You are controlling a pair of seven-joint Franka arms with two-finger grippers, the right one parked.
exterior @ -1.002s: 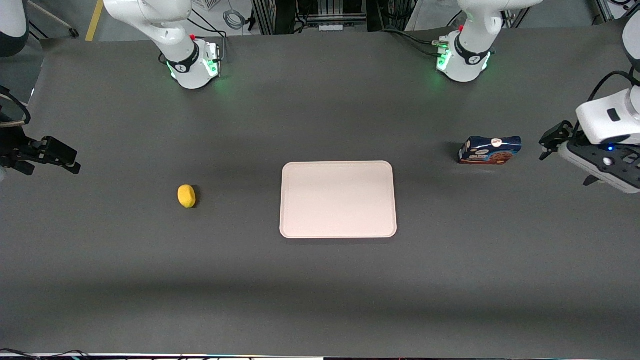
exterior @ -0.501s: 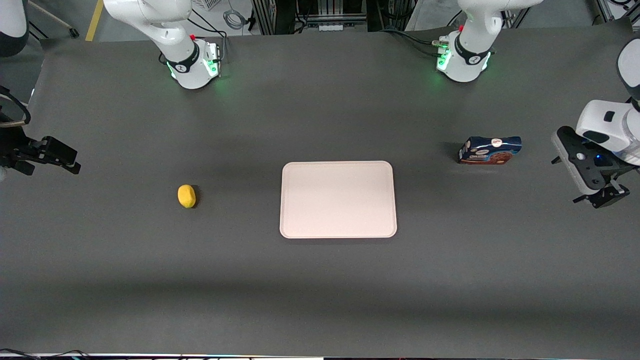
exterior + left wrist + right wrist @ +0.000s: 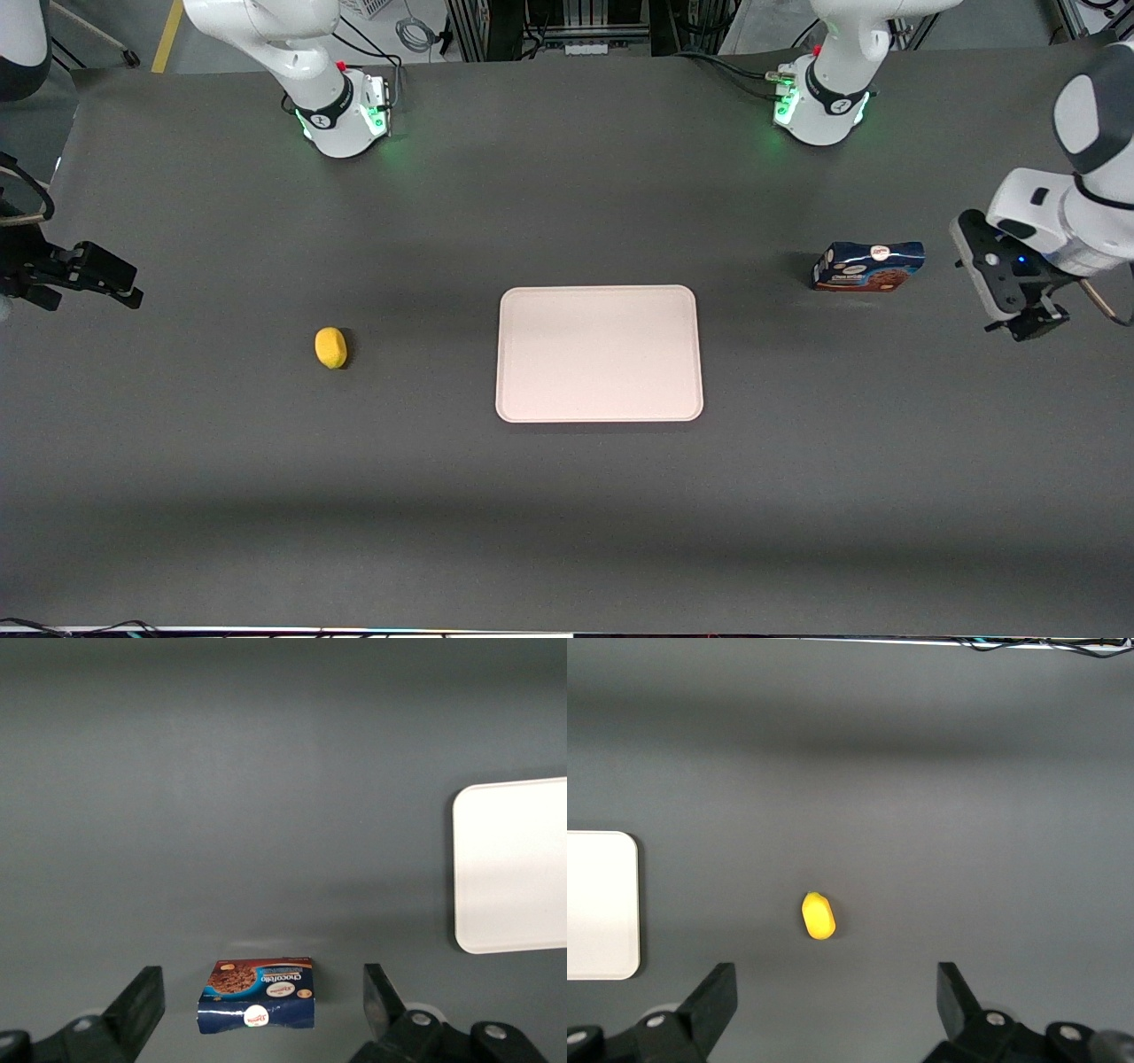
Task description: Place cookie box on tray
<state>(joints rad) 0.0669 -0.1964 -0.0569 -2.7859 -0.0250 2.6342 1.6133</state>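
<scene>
While the cookie box (image 3: 868, 266) lies flat on the dark table (image 3: 567, 496), well apart from the pale tray (image 3: 599, 353) and toward the working arm's end, the gripper (image 3: 1026, 324) hangs just beside it, fingers (image 3: 142, 1001) spread wide and holding nothing. Toward the parked arm's end sits a yellow lemon-like object (image 3: 330, 347).

The cookie box (image 3: 868, 267) is seen lying on the dark table (image 3: 567, 514) toward the working arm's end, well apart from the tray (image 3: 599, 353), which is set near the table's middle. The gripper (image 3: 1028, 325) is held beside the box, clear of it. A yellow object (image 3: 330, 347) is placed toward the parked arm's end.
</scene>
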